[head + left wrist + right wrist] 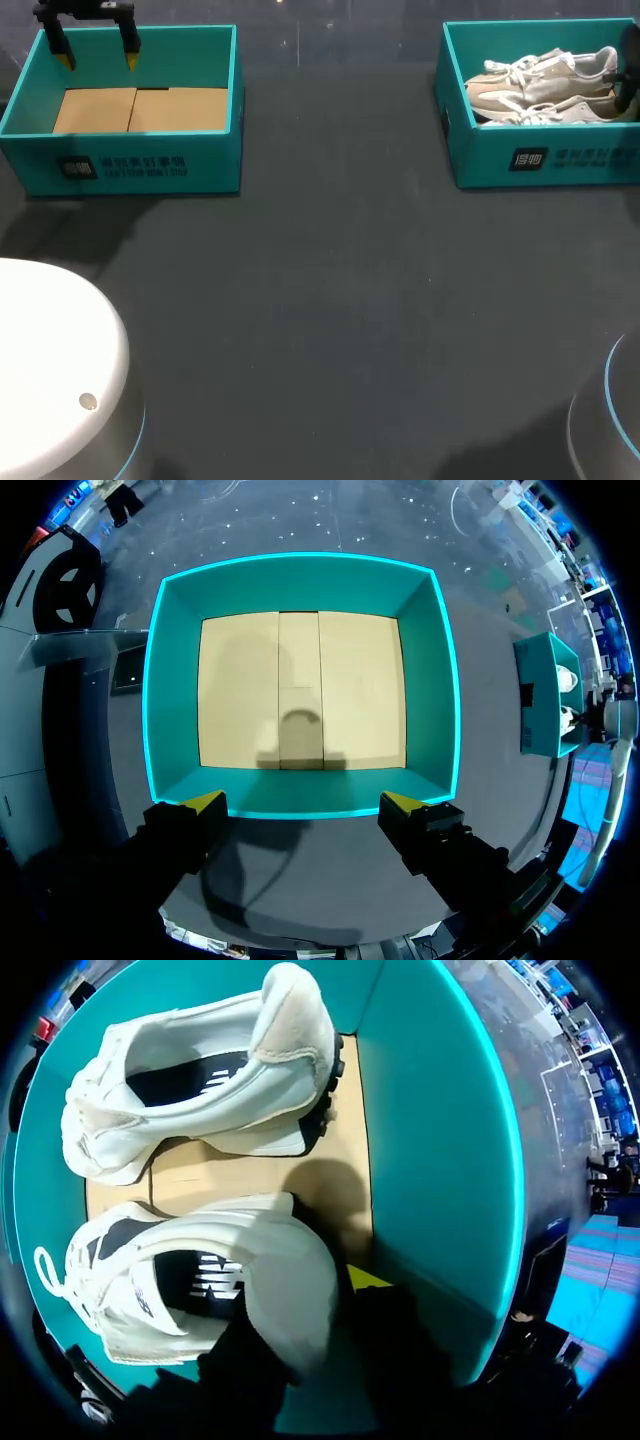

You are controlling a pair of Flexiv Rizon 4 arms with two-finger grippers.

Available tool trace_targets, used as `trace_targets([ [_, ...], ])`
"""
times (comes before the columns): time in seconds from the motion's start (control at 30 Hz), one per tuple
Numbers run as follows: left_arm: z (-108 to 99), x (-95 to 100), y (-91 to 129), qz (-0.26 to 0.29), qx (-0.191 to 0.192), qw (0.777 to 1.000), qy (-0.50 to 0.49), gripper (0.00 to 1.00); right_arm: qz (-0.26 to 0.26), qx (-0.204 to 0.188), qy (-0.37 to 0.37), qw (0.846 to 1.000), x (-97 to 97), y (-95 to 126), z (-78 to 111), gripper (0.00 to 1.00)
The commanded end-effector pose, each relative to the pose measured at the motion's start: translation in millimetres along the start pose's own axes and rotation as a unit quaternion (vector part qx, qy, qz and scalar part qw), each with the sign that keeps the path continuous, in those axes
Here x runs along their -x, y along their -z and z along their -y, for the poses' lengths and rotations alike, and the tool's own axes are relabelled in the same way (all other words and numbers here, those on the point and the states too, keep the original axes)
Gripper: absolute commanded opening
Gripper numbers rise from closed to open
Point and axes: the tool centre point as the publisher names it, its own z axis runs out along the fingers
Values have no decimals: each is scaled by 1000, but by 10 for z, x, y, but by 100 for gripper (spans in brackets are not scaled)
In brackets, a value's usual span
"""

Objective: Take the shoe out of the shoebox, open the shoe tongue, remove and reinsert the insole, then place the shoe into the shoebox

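Step one, shoe extraction - not yet done. Both shoes sit side by side in the shoebox [480, 155] at the far right of the tabletop [330, 300].

Right pincer [340, 1300] is down inside the box at the heel of the near shoe [200, 1280]. One yellow tip [365, 1278] shows between the heel and the box wall. The other finger is inside the shoe's collar, and the pincer is clamped on the heel. Second shoe [190, 1080] lies just beyond it, untouched.

Left pincer [302, 805] hangs over one wall of the empty box [300, 580], fingers wide apart, holding nothing.

Next move, my read: keep the two-sided hold on the heel collar, then lift straight up - clear the wall and the neighbour shoe before setting down on open tabletop. The heel looks soft, so the toe may sag.
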Motion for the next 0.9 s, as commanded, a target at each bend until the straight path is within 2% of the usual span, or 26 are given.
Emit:
trace_targets([
  [0.03, 0, 0, 0, 0, 0, 1000, 0, 100, 4, 10, -4, 1000, -23, 74, 65, 0],
  [0.4, 0, 0, 0, 0, 0, 1000, 0, 100, 14, 22, -19, 999, 19, 185, 45, 0],
  [0.9, 0, 0, 0, 0, 0, 1000, 0, 100, 22, 18, -59, 998, 0, 308, -9, 0],
])
